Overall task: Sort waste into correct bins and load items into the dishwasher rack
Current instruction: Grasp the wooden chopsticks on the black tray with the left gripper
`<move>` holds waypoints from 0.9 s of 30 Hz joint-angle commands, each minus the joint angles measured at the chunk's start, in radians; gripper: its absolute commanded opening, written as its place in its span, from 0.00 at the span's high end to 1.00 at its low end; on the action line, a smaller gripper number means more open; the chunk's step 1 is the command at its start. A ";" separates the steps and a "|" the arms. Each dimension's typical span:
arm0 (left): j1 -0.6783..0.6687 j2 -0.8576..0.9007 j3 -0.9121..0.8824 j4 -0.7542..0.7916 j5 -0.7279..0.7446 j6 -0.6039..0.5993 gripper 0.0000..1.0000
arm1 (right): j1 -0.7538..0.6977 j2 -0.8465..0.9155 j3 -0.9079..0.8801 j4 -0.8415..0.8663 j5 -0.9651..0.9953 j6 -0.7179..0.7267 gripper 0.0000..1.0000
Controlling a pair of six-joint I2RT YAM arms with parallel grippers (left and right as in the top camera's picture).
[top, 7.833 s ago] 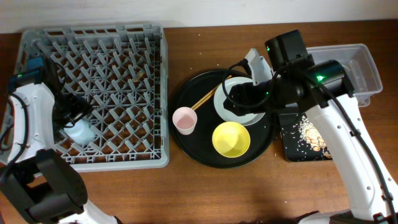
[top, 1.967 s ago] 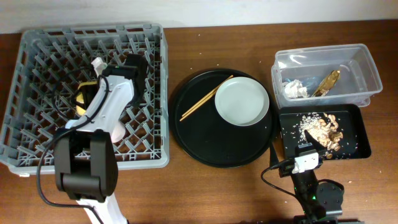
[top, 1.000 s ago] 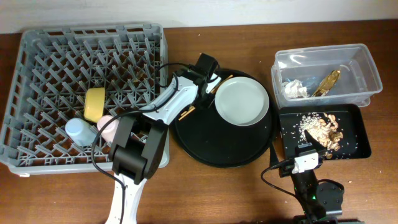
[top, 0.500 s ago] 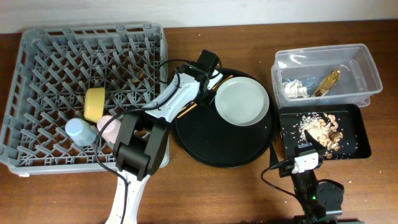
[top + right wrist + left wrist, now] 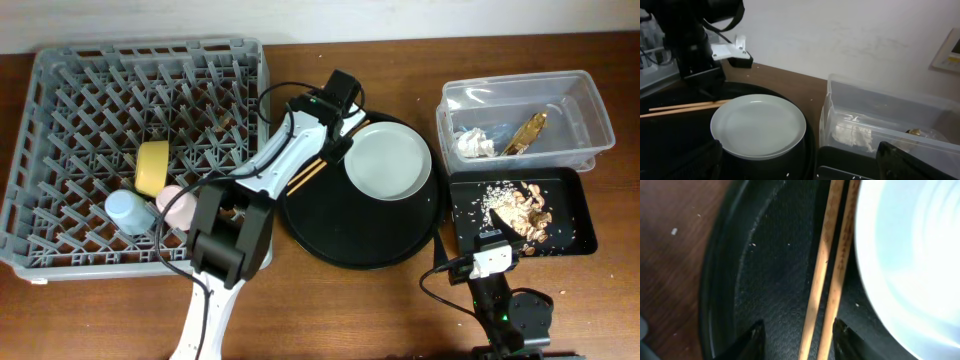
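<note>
Chopsticks [image 5: 825, 270] lie side by side on the round black tray [image 5: 350, 240], just beside the left edge of the pale grey-green plate [image 5: 388, 163], which sits on the same tray. Your left gripper [image 5: 800, 345] is lowered over them with its jaws parted, one fingertip on either side of the pair; the left wrist view shows a gap on both sides, so nothing is grasped. Your right gripper [image 5: 805, 165] sits at the near edge of the tabletop [image 5: 330, 310], spread wide and holding nothing, with its camera facing the plate and the clear tub [image 5: 590, 110]. Inside the dishwasher rack [image 5: 100, 70], in the middle of its front half, you have the yellow bowl [image 5: 152, 168] tipped on its side among the pegs, with the pink cup [image 5: 175, 205] and the light-blue cup [image 5: 127, 211] close together just below it. The clear tub contains the crumpled white tissue [image 5: 475, 143] and the golden-brown wrapper [image 5: 525, 133]. The shallow black tray [image 5: 570, 235], directly in front of the tub, carries the brown food scraps [image 5: 520, 210] with white crumbs.
</note>
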 commanded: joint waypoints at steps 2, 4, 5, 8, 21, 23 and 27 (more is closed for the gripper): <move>-0.004 0.072 0.005 -0.004 -0.010 0.015 0.65 | -0.005 -0.006 -0.008 -0.001 -0.006 0.004 0.02; -0.010 0.077 0.005 -0.013 -0.007 0.010 0.68 | -0.005 -0.006 -0.008 0.000 -0.006 0.004 0.02; -0.010 0.076 0.007 -0.018 0.010 -0.005 0.69 | -0.005 -0.006 -0.008 0.000 -0.006 0.004 0.02; -0.002 0.076 0.007 -0.066 0.212 -0.035 0.83 | -0.005 -0.006 -0.008 0.000 -0.006 0.004 0.01; 0.027 0.071 0.170 -0.327 0.207 -0.067 0.72 | -0.005 -0.006 -0.008 0.000 -0.006 0.004 0.02; 0.026 0.073 0.073 -0.243 0.206 -0.067 0.72 | -0.005 -0.006 -0.008 -0.001 -0.006 0.004 0.01; 0.026 0.076 0.009 -0.187 0.200 -0.091 0.81 | -0.005 -0.006 -0.008 -0.001 -0.006 0.004 0.01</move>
